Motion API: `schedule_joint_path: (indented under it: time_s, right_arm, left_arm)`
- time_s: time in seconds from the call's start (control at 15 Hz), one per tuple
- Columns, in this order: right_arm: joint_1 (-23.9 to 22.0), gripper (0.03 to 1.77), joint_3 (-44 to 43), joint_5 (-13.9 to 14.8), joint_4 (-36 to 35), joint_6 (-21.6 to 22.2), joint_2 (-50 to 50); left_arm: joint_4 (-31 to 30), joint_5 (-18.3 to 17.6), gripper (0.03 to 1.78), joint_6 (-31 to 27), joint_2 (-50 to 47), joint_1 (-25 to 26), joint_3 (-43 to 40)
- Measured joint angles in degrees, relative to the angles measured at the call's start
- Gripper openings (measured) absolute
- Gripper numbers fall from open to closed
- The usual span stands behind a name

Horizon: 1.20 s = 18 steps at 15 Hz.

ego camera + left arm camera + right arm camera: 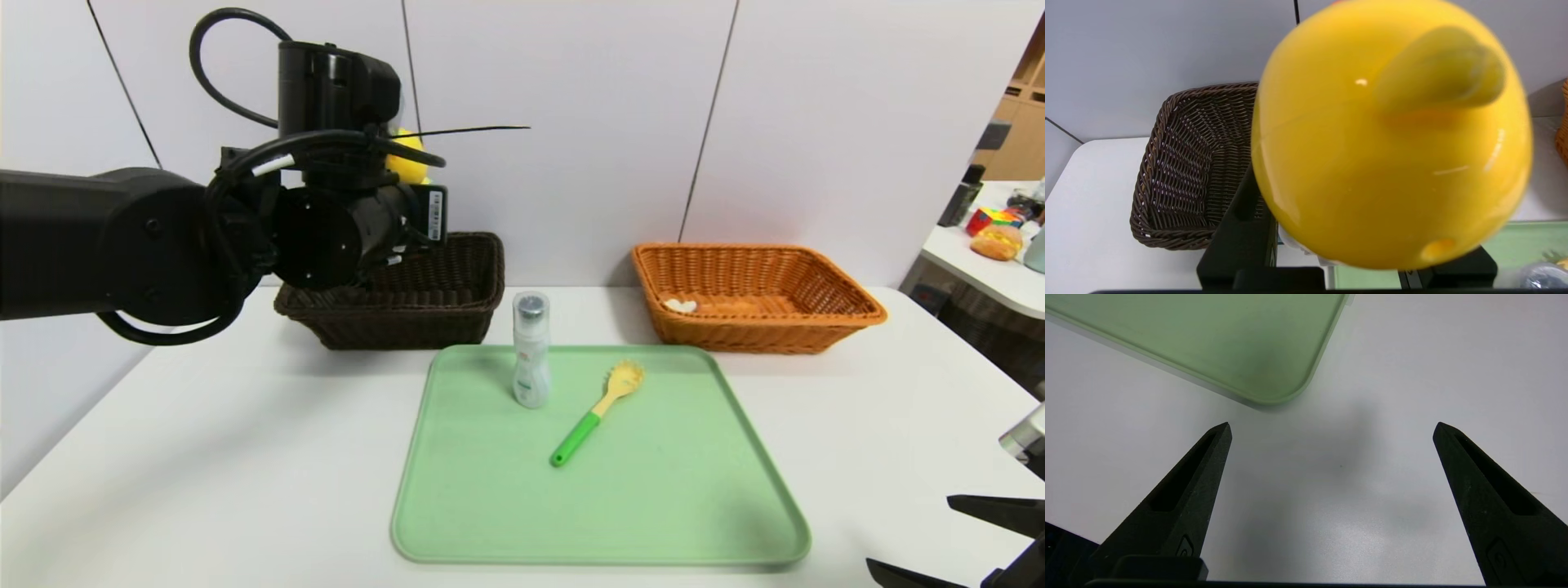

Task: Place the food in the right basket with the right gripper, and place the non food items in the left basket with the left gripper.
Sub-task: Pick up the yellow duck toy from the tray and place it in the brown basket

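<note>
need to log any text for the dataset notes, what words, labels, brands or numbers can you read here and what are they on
No text here is legible.
White bottle standing on the green tray: a printed label with a green mark, too small and blurred to read.
Left arm, wrist housing: white sticker with barcode-like print, too small to read.
Yellow toy held in the left end effector: no print visible.
Brown basket, orange basket, green-handled pasta spoon: no text.

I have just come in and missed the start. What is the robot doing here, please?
It is sorting things into two baskets. The left gripper holds a yellow toy in the air, near the dark basket. The right gripper is parked over the table beside the green tray, jaws open and empty. A bottle and a green-handled pasta spoon wait on the tray. The orange basket contains one small white item.
</note>
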State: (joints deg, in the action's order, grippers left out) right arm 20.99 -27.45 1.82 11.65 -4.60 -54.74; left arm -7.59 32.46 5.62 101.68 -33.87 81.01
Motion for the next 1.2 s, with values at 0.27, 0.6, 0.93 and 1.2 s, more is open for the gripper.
schedule_joint_path:
  time_s: [0.27,0.6,0.93,1.2]
  right_arm:
    - [0.0,1.7,0.2,0.1,-0.7,-0.1,0.4]
    - [0.0,1.7,0.4,0.4,-0.7,0.0,1.0]
    - [0.0,1.7,0.5,0.0,-0.6,0.0,1.9]
    - [0.0,1.7,0.6,0.0,-0.5,0.0,2.5]
  left_arm:
    - [1.7,-2.9,0.75,0.2,3.1,3.0,2.9]
    - [4.2,-3.4,0.75,0.4,5.9,4.0,4.9]
    - [6.7,-3.5,0.75,0.6,7.3,4.4,7.1]
    - [8.0,-3.5,0.75,0.5,8.6,5.2,7.9]
